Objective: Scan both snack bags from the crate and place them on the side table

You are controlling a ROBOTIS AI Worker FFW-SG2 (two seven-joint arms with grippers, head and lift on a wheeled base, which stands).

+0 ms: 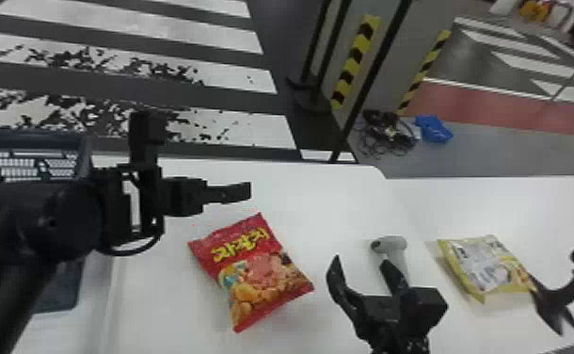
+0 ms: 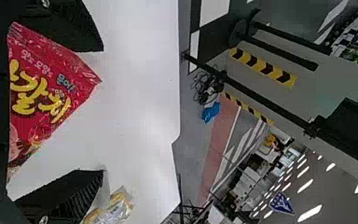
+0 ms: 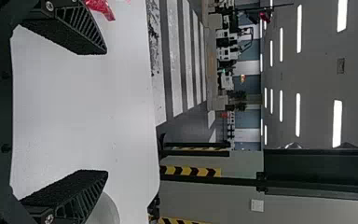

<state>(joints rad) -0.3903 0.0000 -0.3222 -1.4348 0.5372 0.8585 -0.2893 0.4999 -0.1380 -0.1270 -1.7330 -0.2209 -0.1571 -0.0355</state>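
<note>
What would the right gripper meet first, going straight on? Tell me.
The right gripper looks free to go on over the table, though its right finger might brush the scanner; depth is unclear there.

The white table [image 1: 342, 197] supports, from left to right, a red snack bag [image 1: 253, 270], a grey scanner [image 1: 396, 245], a yellow snack bag [image 1: 483, 268] and a black, long-necked object [image 1: 553, 302].

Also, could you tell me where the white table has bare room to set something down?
The white table is bare beyond the scanner and yellow bag. It's crowded around the scanner, between the yellow and red bags, with the right end effector there.
</note>
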